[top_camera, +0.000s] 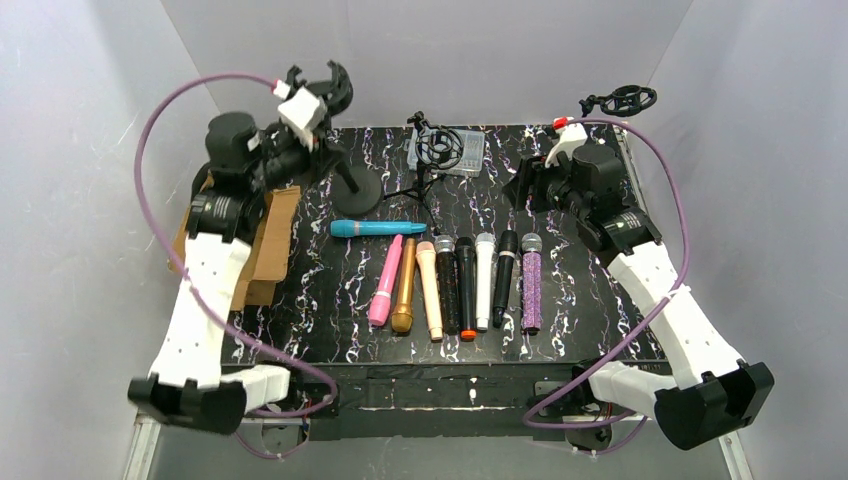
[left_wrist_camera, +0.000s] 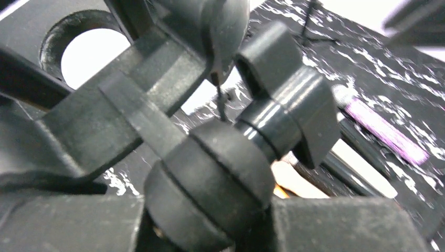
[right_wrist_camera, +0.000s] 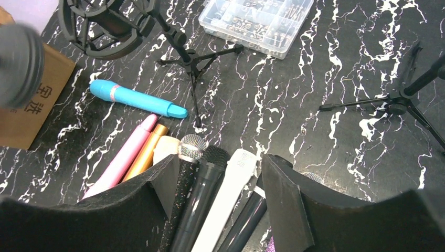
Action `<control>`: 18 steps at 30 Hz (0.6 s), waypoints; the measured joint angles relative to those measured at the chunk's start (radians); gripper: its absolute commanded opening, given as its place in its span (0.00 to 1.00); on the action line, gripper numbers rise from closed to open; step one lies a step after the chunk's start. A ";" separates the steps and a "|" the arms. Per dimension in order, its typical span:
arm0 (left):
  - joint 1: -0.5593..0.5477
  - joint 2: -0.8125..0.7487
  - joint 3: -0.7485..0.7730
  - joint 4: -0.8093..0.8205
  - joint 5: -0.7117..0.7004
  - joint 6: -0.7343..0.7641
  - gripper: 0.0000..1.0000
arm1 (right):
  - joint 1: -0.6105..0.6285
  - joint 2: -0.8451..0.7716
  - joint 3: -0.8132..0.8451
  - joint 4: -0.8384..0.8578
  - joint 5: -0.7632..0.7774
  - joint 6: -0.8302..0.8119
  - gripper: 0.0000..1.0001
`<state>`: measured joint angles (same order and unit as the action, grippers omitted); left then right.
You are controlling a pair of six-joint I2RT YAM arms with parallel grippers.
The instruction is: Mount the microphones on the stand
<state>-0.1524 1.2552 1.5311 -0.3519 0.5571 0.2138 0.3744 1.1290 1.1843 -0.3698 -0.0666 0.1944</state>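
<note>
— Top external is showing the handheld stick microphones [top_camera: 460, 285] lying in a row on the black marbled surface [top_camera: 590, 310], near-right of the black round-based stand [top_camera: 356, 187].
— Left hand [left_wrist_camera: 207, 223] is pinching that stand's black plastic clip [left_wrist_camera: 136, 100]; right hand [right_wrist_camera: 218, 181] is hanging spread over the row.
— Holding the clip steady while picking one microphone mid-body seems wise.

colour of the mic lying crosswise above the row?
Teal-blue microphone; clearest in the right wrist view.
</note>
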 measured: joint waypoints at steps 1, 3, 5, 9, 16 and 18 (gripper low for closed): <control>0.000 -0.056 -0.037 -0.035 0.021 0.020 0.00 | 0.001 -0.003 0.000 -0.002 -0.002 0.001 0.67; 0.001 -0.140 -0.095 -0.103 0.055 0.059 0.00 | 0.001 -0.013 0.000 -0.008 -0.009 0.004 0.67; 0.003 -0.218 -0.147 -0.185 0.088 0.102 0.00 | 0.002 -0.025 0.000 -0.017 -0.016 0.008 0.67; 0.007 -0.337 -0.220 -0.335 0.146 0.180 0.00 | 0.008 -0.039 0.002 -0.024 -0.027 0.014 0.67; 0.007 -0.498 -0.356 -0.469 0.158 0.309 0.00 | 0.034 -0.041 0.002 -0.025 -0.040 0.025 0.67; 0.007 -0.526 -0.416 -0.479 0.143 0.344 0.00 | 0.062 -0.040 0.002 -0.027 -0.031 0.030 0.67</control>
<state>-0.1452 0.7292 1.1149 -0.8310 0.6998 0.5579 0.4362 1.0889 1.1866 -0.3965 -0.0975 0.2245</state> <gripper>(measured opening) 0.137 0.668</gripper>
